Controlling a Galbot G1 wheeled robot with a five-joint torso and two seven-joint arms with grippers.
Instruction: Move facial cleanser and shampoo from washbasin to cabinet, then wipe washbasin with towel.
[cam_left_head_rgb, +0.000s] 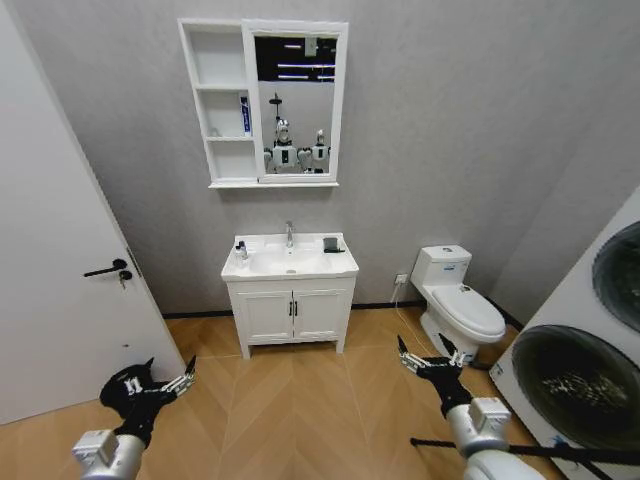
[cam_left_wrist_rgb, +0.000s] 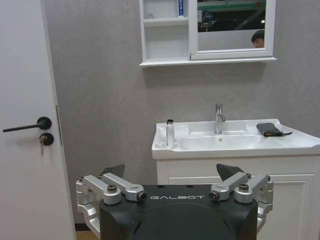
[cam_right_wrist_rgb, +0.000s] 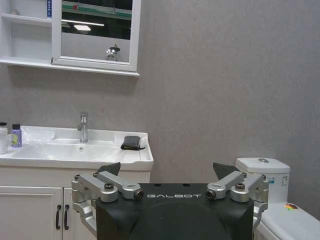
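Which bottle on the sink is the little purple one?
The small purple bottle stands on the washbasin rim's left end, beside a taller white bottle at the view's edge. It is shorter, tinted purple, with a dark cap.

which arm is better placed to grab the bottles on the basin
Left, probably. The bottles stand at the basin's left edge, on the side of the left hand. The right hand is nearer the toilet. Both are open and far off.

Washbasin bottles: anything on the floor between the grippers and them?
Nothing visible. Bare wood floor lies between the open left gripper, the open right gripper and the washbasin, where the bottles stand on its left rim.
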